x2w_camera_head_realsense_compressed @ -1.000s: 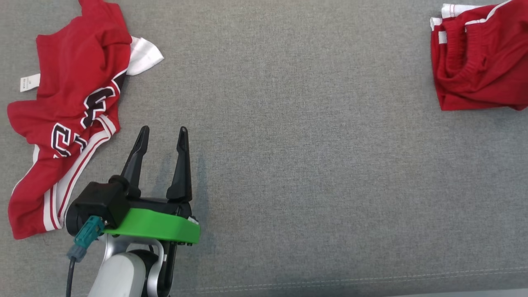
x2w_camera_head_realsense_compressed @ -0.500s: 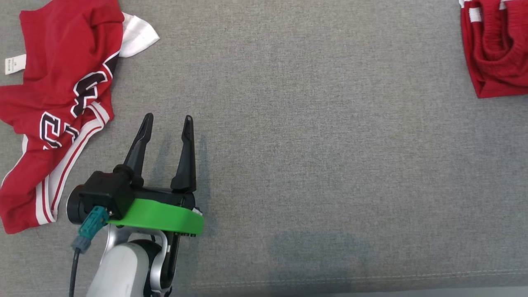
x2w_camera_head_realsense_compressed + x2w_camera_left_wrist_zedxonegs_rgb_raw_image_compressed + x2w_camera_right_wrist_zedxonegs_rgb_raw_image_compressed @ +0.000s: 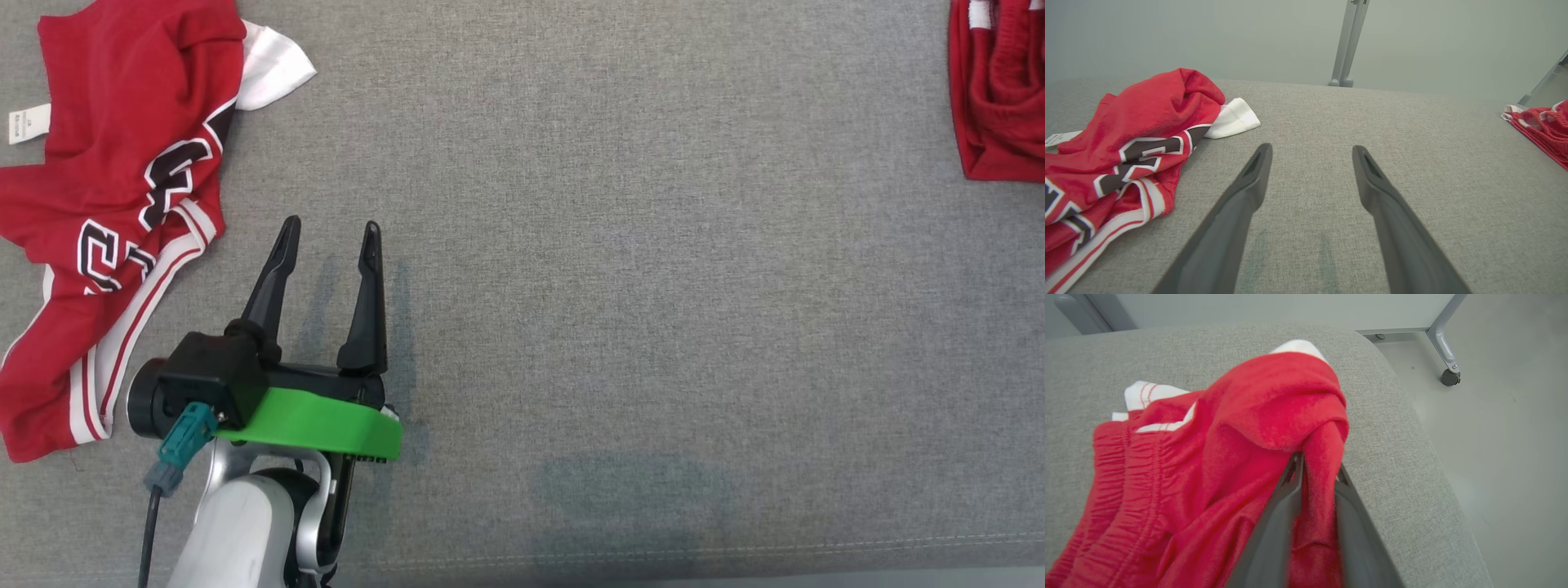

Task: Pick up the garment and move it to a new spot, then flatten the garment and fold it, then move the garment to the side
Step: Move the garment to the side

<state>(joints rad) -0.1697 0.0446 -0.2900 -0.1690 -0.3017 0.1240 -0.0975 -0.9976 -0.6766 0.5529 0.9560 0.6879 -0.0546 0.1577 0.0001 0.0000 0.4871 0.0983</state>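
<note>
**A:** Head view first. Where do things stand?

**B:** The left gripper [image 3: 331,224] hangs over the bare grey cushion [image 3: 612,286], jaws wide apart and empty. The red jersey [image 3: 122,163] lies crumpled just off its left finger. The red shorts [image 3: 1000,90] sit far out to the right of those jaws, at the frame's edge.

**A:** Left wrist view?

**B:** Nothing is between the fingers. The jersey is beside the left one, not touching.

**A:** And the right wrist view?

**B:** The right gripper [image 3: 1318,465] has a fold of the shorts running between its fingers. Pinched or let go, I cannot tell.

**A:** The risk?

**B:** Snagging, I'd judge. If cloth clings when that arm backs away, the fold drags open. The cushion's rounded edge lies just right of the jaws, with the floor [image 3: 1494,437] beyond, so a tug that way could pull the shorts over.
</note>
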